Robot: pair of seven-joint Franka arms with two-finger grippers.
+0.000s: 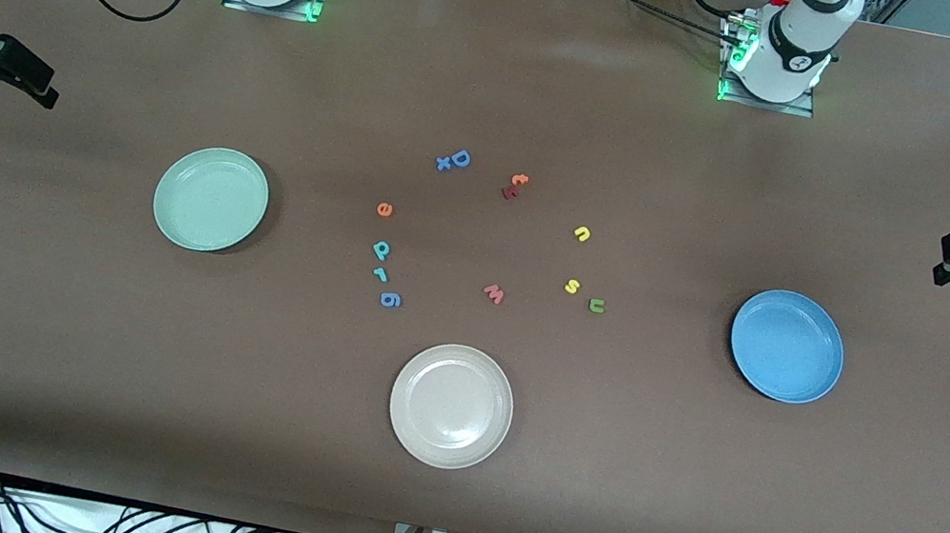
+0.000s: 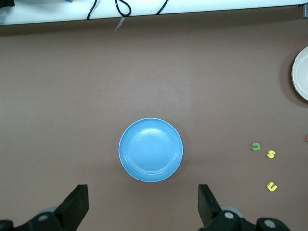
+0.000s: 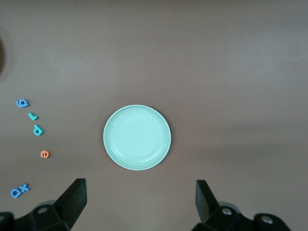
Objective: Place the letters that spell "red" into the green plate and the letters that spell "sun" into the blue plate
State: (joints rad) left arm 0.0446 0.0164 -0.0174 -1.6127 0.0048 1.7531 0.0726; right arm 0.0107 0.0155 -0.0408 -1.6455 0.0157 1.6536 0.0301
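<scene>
The green plate (image 1: 210, 198) lies toward the right arm's end of the table and the blue plate (image 1: 787, 346) toward the left arm's end. Between them lie the orange e (image 1: 385, 210), teal d (image 1: 381, 250) and teal r (image 1: 381, 274), and nearer the blue plate the yellow n (image 1: 581, 233), yellow s (image 1: 572, 287) and green u (image 1: 596, 305). My right gripper (image 3: 139, 204) hangs open and empty high above the table beside the green plate (image 3: 137, 137). My left gripper (image 2: 142, 207) hangs open and empty beside the blue plate (image 2: 150, 149).
A beige-white plate (image 1: 451, 405) sits nearer the front camera than the letters. Other letters lie among them: a blue g (image 1: 390, 299), a red w (image 1: 494, 293), a blue D (image 1: 459, 158) with an x, and an orange t (image 1: 518, 180).
</scene>
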